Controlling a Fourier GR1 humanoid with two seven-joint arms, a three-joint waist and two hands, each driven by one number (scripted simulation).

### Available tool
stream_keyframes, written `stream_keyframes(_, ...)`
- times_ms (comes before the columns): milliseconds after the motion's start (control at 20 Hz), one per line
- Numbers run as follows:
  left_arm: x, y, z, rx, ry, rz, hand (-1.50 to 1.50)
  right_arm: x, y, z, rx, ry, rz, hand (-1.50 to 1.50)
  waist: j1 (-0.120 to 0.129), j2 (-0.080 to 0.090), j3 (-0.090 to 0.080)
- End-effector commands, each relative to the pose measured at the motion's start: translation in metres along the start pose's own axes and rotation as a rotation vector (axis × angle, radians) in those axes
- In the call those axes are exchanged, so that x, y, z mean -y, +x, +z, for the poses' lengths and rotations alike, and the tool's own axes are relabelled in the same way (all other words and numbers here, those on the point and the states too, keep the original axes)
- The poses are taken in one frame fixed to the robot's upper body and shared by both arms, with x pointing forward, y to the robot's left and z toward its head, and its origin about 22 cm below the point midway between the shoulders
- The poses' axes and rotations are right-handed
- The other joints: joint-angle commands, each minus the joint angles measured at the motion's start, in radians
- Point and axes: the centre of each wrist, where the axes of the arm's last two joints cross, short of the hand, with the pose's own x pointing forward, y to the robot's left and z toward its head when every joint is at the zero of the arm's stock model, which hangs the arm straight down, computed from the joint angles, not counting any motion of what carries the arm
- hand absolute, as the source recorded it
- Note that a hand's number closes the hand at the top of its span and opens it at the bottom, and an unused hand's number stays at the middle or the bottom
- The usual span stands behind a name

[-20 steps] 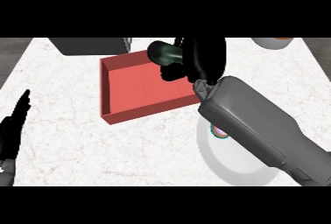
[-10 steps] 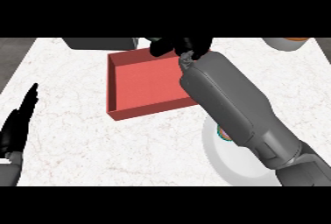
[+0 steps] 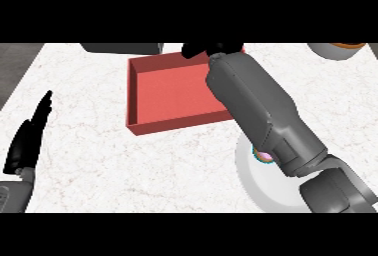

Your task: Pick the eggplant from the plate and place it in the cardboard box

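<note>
Two hands show. Right hand [image 3: 208, 49] sits at far rim of the cardboard box [image 3: 173, 95], mostly cut by the view's top edge; black fingers [image 3: 190, 49] look curled, but whether they grip anything I cannot tell. Eggplant isn't visible, so its position, heading and long axis can't be told. Grey right forearm [image 3: 258, 107] runs diagonally from lower right across box's right side and over the white plate [image 3: 255, 182]. Plate lies near-right of box; a small pink-teal bit [image 3: 263, 156] peeks at the arm's edge.

Left hand [image 3: 28, 137] rests at left edge, fingers straight, pointing up, holding nothing.

Box is red inside, open-topped, slightly rotated on white marbled counter [image 3: 111, 165]. Dark grey object [image 3: 122, 47] at far edge; grey-orange container [image 3: 336, 50] at far right corner. Grey floor strip [image 3: 15, 65] left of counter.
</note>
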Motion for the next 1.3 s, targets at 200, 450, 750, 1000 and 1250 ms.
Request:
stream_keyframes(200, 0.003, 0.008, -0.008, 0.024, -0.006, 0.011, 0.00, -0.022, -0.027, -0.006, -0.173, 0.055, -0.118, -1.50, 0.013, 0.009, 0.000)
stream_keyframes(450, 0.006, 0.017, -0.007, 0.033, -0.026, 0.010, 0.00, -0.020, -0.023, -0.008, -0.122, 0.012, -0.170, -1.50, 0.033, 0.013, 0.001)
stream_keyframes(750, 0.001, 0.004, -0.004, 0.017, -0.012, -0.002, 0.00, -0.013, -0.033, -0.017, -0.044, -0.151, -0.291, -1.50, 0.020, 0.010, 0.001)
stream_keyframes(1000, -0.004, -0.004, 0.001, -0.014, -0.005, 0.001, 0.00, -0.004, -0.022, -0.016, -0.031, -0.267, -0.447, -1.50, -0.004, -0.005, 0.001)
stream_keyframes(1250, -0.015, -0.023, -0.003, -0.038, 0.043, 0.006, 0.00, 0.001, -0.043, -0.020, -0.005, -0.267, -0.549, -1.50, -0.042, -0.014, 0.001)
